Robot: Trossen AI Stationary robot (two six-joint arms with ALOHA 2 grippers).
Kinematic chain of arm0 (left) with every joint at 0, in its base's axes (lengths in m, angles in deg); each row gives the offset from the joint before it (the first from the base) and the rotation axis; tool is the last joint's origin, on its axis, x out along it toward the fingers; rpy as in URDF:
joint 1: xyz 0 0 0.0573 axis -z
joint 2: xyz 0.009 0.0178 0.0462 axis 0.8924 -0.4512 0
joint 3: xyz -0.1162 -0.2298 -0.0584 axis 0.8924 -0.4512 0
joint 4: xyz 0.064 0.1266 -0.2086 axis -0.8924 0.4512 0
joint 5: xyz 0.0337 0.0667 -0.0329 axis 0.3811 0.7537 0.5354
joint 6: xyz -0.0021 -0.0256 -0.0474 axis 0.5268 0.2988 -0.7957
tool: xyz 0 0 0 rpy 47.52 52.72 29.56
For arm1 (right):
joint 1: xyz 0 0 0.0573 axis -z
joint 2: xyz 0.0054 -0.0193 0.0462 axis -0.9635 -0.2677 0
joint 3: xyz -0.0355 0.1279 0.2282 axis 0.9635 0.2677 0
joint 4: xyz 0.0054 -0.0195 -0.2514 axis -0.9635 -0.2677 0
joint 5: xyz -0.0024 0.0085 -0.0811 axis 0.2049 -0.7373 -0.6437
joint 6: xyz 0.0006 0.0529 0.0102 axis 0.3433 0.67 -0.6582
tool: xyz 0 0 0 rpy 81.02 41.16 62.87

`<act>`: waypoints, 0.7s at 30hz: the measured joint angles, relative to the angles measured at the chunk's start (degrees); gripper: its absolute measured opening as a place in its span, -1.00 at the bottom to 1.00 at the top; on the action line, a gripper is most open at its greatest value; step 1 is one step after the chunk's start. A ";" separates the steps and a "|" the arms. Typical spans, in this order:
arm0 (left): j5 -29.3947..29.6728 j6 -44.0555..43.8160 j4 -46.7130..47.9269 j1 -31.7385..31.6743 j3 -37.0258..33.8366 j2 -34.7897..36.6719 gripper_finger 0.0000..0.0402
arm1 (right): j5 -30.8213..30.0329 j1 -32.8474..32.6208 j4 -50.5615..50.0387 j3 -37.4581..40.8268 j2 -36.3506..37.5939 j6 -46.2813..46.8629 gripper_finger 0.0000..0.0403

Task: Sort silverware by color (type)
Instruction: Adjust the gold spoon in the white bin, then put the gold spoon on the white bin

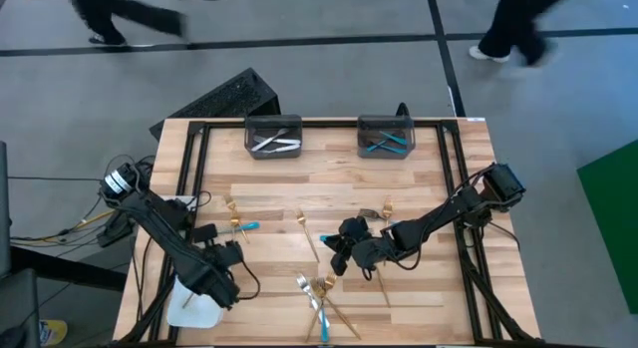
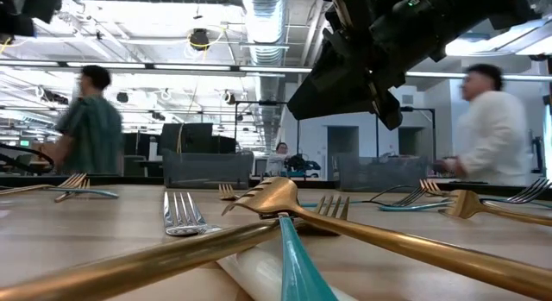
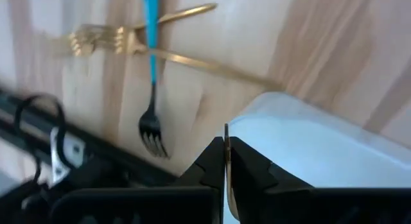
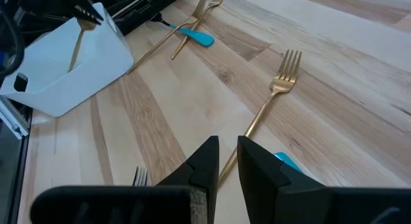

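My left gripper (image 3: 226, 146) (image 1: 211, 287) hovers over the white tray (image 1: 195, 308) at the table's near left and is shut on a gold utensil (image 4: 76, 45). My right gripper (image 4: 228, 153) (image 1: 339, 254) hangs above the table's middle, its fingers a narrow gap apart and holding nothing. A gold fork (image 4: 276, 89) lies flat under and beyond it. Gold, silver and turquoise-handled silverware lies scattered flat on the wood. A crossed pile (image 1: 321, 298) sits near the near edge. Silver pieces lie in the far left bin (image 1: 272, 137), turquoise ones in the far right bin (image 1: 387, 137). My left gripper pinches the gold utensil's tined upper end (image 3: 226, 131) between its two fingers, coming from above. The utensil hangs below the fingers, slightly tilted. Its lower end (image 4: 70, 65) reaches down inside the white tray; whether it touches the tray floor does not show.
Black frame rails (image 1: 194, 159) run along the table's left, right and far sides. A turquoise-handled fork (image 3: 151, 89) crosses two gold ones beside the tray. Bare wood lies between the bins and the scattered forks. People walk on the floor beyond the far edge.
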State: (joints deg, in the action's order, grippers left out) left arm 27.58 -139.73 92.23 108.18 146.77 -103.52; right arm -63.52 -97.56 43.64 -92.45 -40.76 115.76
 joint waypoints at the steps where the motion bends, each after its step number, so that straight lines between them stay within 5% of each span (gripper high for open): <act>1: -0.01 -1.64 0.72 0.53 0.00 0.00 -0.98 | 0.00 0.00 0.00 0.00 0.00 -0.04 -0.59; 8: 2.71 -5.79 3.31 3.12 0.00 0.00 -0.87 | -0.04 0.00 0.34 0.00 0.00 -0.06 -0.59; 13: 11.37 -5.10 3.45 2.74 0.00 0.00 -0.64 | -0.06 -0.02 0.33 0.00 0.00 -0.02 -0.59; 21: 15.00 -2.96 7.11 -0.24 0.00 0.00 -0.26 | -1.05 -0.04 -0.44 0.00 0.00 1.45 -0.59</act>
State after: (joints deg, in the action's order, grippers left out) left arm 42.57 -142.69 99.34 107.93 146.77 -103.52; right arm -64.56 -97.61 43.20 -92.45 -40.76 117.21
